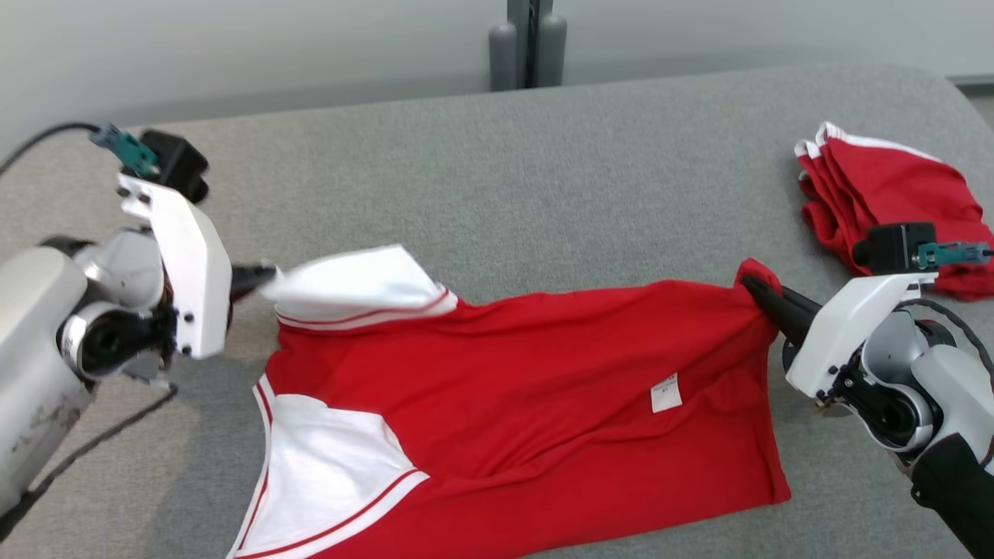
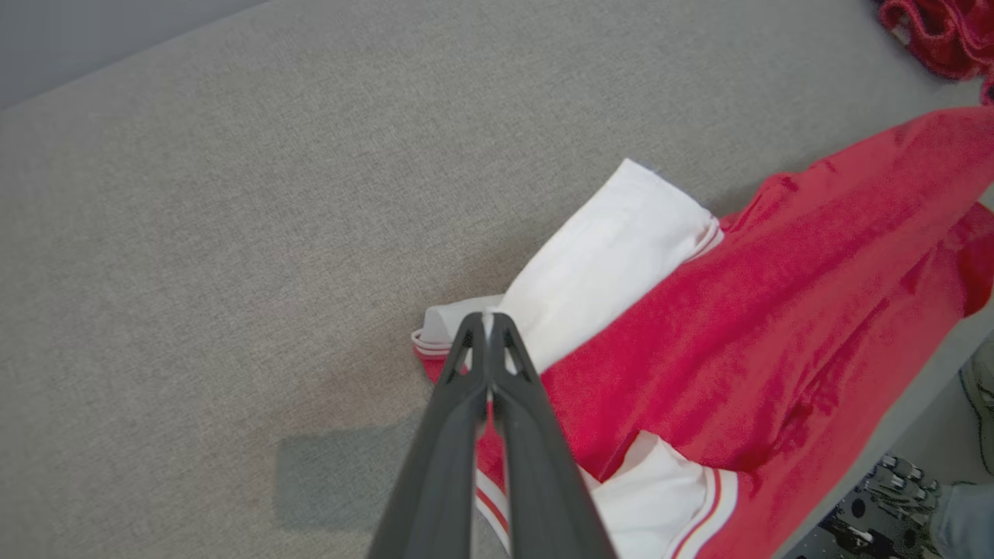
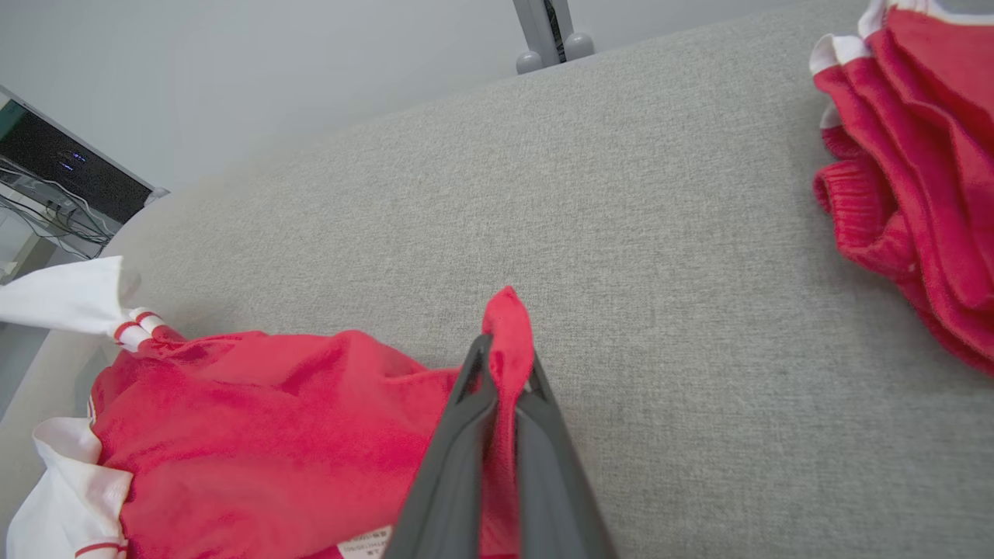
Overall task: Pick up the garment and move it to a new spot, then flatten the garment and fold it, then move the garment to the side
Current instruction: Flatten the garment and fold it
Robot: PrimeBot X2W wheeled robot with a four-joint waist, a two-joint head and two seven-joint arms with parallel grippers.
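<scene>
The garment (image 1: 505, 373) is a red shirt with white sleeves and striped trim, stretched across the grey table (image 1: 481, 163) with a small white label facing up. My left gripper (image 1: 264, 279) is shut on the end of its upper white sleeve (image 2: 598, 272), lifting it a little. My right gripper (image 1: 752, 289) is shut on the red hem corner (image 3: 509, 326) at the opposite end. In the left wrist view the left gripper (image 2: 488, 320) pinches white cloth; in the right wrist view the right gripper (image 3: 505, 365) pinches a red fold. The lower sleeve (image 1: 318, 466) lies flat near the front edge.
A second red and white garment (image 1: 893, 194) lies folded at the table's right side, close behind my right wrist. A grey post (image 1: 528, 43) stands behind the far edge. Bare grey table stretches behind the shirt.
</scene>
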